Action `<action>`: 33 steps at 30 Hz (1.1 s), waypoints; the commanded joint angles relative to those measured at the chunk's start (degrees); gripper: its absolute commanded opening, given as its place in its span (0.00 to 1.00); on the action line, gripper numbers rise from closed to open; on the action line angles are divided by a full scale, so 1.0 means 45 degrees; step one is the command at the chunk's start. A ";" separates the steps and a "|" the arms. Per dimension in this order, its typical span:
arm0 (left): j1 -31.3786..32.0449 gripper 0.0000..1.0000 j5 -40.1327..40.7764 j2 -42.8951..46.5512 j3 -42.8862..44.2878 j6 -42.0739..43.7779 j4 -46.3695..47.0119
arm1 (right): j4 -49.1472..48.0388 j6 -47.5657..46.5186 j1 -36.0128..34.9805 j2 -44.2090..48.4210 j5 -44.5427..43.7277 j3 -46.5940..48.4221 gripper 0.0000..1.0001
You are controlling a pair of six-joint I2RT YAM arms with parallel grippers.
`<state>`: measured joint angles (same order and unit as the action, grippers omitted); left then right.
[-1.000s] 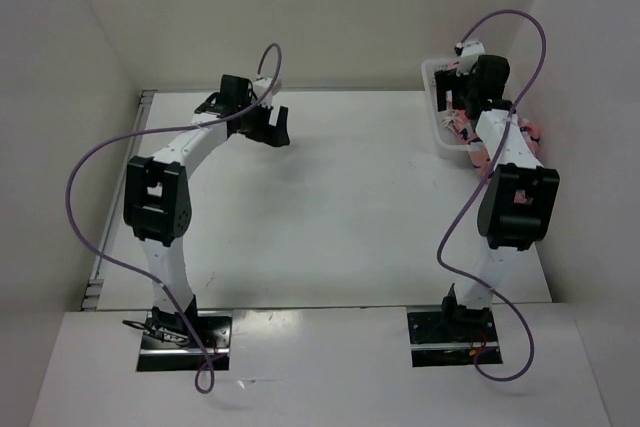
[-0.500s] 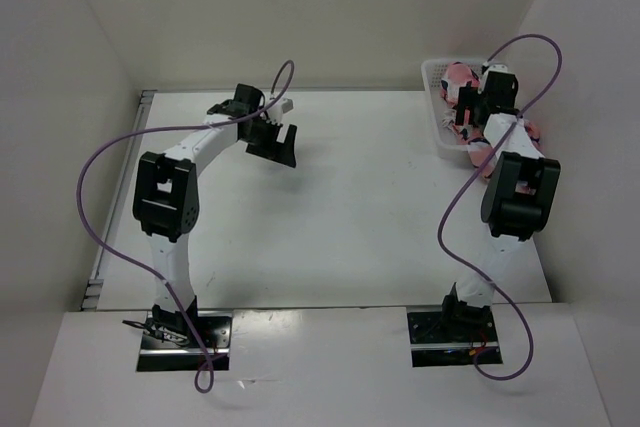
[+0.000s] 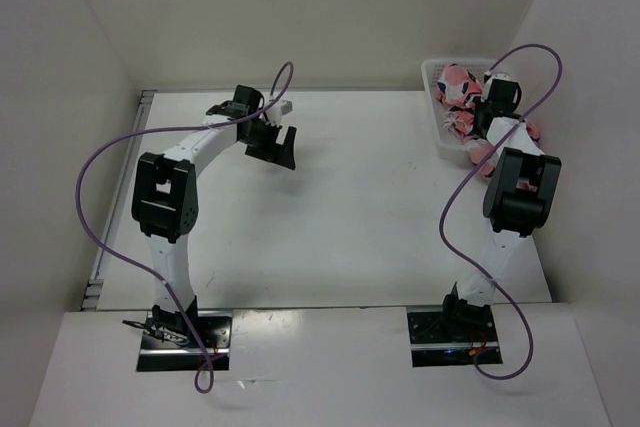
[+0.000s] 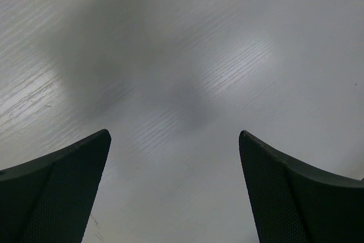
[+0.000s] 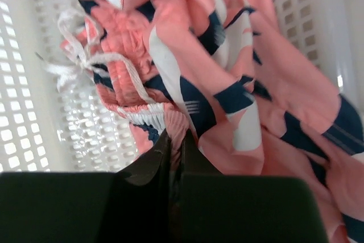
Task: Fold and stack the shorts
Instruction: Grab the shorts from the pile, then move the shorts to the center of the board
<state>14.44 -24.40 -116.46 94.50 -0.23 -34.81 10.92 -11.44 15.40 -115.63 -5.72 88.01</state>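
Observation:
Salmon-pink shorts [image 5: 227, 78] with a navy-and-white print and a white drawstring lie crumpled in the white mesh basket [image 5: 25, 140]. From above, the shorts [image 3: 458, 83] show at the table's far right corner. My right gripper [image 5: 177, 136] is shut on a fold of the shorts at their waistband, down inside the basket [image 3: 437, 125]. My left gripper [image 4: 173, 140] hangs open over bare table, with nothing between its dark fingers [image 4: 284, 192]. In the top view the left gripper [image 3: 273, 142] is over the far left-centre of the table.
The white table [image 3: 340, 217] is boxed in by white walls on the left, back and right. The basket sits tight against the right wall. Purple cables [image 3: 110, 157] loop off both arms.
My right gripper went down into the basket and shut on the shorts. The left arm shifted slightly to the right early on, then held still, open.

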 commanded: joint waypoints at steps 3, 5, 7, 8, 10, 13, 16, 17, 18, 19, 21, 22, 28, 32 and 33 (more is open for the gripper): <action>-0.0005 1.00 -0.0515 0.0881 0.0191 0.0051 -0.0136 | -0.0727 0.0433 -0.0588 0.1787 -0.0427 0.1302 0.00; -0.0005 1.00 -0.0515 0.0998 0.0366 0.0051 -0.0136 | -0.0727 0.0841 -0.1152 0.2605 -0.0682 0.1302 0.00; -0.0005 1.00 -0.0515 0.1290 0.0543 0.0051 -0.0136 | -0.0455 0.1310 -0.1428 0.3194 -0.1053 0.1302 0.00; -0.0005 1.00 -0.0515 0.1291 0.0698 0.0051 -0.0136 | -0.0453 0.1525 -0.1565 0.3506 -0.1054 0.1302 0.00; -0.0005 1.00 -0.0281 0.1738 0.0835 0.0051 -0.0136 | -0.0142 0.2363 -0.1877 0.4966 -0.1171 0.1186 0.00; -0.0005 1.00 0.0031 0.2344 0.0972 0.0051 -0.0136 | -0.0354 0.2523 -0.2539 0.6509 -0.1054 0.1322 0.00; -0.0005 1.00 0.0168 0.3067 0.0973 0.0051 -0.0136 | -0.1563 0.1998 -0.3516 0.7529 -0.1054 0.1769 0.00; -0.0005 1.00 0.0169 0.3513 0.0799 0.0051 -0.0136 | -0.1818 0.1628 -0.4370 0.7919 -0.1054 0.2216 0.00; -0.0005 1.00 0.0304 0.3730 0.0797 0.0051 -0.0136 | -0.2014 0.1625 -0.4804 0.7923 -0.1054 0.2568 0.00; -0.0005 1.00 0.0576 0.4197 0.0430 0.0051 -0.0136 | -0.1900 0.2166 -0.5485 0.7923 -0.0899 0.3500 0.00; -0.0005 1.00 0.0968 0.4668 0.0076 0.0051 0.0001 | -0.1297 0.3512 -0.5648 0.7476 0.0652 0.4384 0.00; -0.0005 1.00 0.1241 0.4902 -0.0157 0.0051 0.0136 | -0.0887 0.4351 -0.5648 0.7242 0.1303 0.4698 0.00; -0.0745 1.00 0.2843 0.6272 -0.1389 0.0051 0.0390 | -0.0883 0.8322 -0.6349 0.4412 0.4743 0.7996 0.00; -0.1819 1.00 0.3138 0.6408 -0.1390 0.0051 0.0663 | -0.0883 0.9433 -0.7289 0.2380 0.5137 1.1532 0.00; -0.2092 1.00 0.3273 0.6273 -0.1390 0.0051 0.0665 | -0.0748 0.9921 -0.7289 0.2047 0.5137 1.1865 0.00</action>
<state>8.01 -12.78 -88.36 88.58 -0.21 -33.95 7.33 23.70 -15.70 -102.19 12.69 135.06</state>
